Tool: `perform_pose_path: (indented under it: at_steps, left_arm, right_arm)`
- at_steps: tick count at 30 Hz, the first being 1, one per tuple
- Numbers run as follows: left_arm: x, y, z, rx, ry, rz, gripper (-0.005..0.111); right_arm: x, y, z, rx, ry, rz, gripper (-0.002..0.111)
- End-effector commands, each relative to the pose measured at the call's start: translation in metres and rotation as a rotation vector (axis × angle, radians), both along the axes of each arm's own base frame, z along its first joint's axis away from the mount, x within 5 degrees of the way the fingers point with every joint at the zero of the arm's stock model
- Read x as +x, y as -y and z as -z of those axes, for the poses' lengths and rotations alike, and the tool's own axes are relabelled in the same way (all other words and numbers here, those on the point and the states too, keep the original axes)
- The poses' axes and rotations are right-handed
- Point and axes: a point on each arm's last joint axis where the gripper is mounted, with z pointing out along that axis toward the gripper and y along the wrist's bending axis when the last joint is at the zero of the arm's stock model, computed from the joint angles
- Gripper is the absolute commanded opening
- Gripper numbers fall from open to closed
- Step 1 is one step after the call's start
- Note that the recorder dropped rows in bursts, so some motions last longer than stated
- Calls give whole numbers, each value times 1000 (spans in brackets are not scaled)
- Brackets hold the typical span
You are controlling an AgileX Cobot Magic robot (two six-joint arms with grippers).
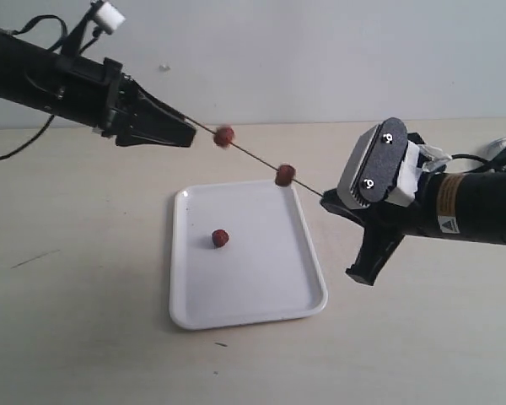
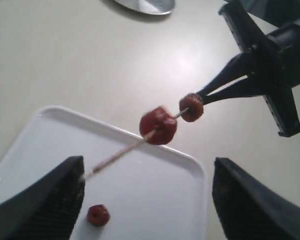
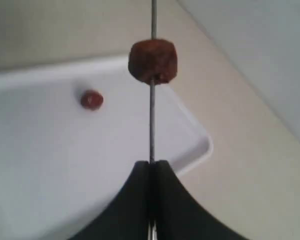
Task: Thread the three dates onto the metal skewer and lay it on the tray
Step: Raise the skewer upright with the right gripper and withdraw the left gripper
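The thin metal skewer [image 1: 253,157] slants in the air above the white tray [image 1: 261,278]. My right gripper [image 1: 326,197] is shut on one end of it; in the right wrist view the rod [image 3: 151,120] runs straight out from the closed jaws [image 3: 151,162]. Two dates [image 1: 224,137] [image 1: 285,175] are threaded on it. A third date [image 1: 220,239] lies loose on the tray. My left gripper [image 2: 147,200] stands open around the skewer's free end [image 2: 120,152], whose tip lies close by one finger [image 2: 50,200].
A round silver dish [image 2: 145,5] lies on the beige table beyond the tray. A black cable [image 1: 8,152] trails from the left arm. The right arm's body [image 1: 455,207] hovers to the right of the tray.
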Motion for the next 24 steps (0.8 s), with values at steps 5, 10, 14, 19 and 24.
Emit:
perform_pose_path:
  at_steps: [5, 10, 14, 19, 24]
  left_arm:
    - [5, -18, -11, -38, 35, -51, 70]
    - [6, -19, -11, -35, 43, -55, 70]
    - [7, -21, -11, -35, 45, -59, 70]
    - [6, -20, -10, -36, 40, -54, 70]
    - [1, -22, 5, -6, 24, -62, 70]
  right_arm:
    - [-1, 9, 7, -31, -52, 66, 0]
    - [0, 8, 5, -4, -51, 81, 0]
    - [5, 11, 0, 120, -48, 197, 0]
    - [10, 14, -7, 352, -73, 365, 0]
    - [9, 5, -16, 555, -74, 323, 0]
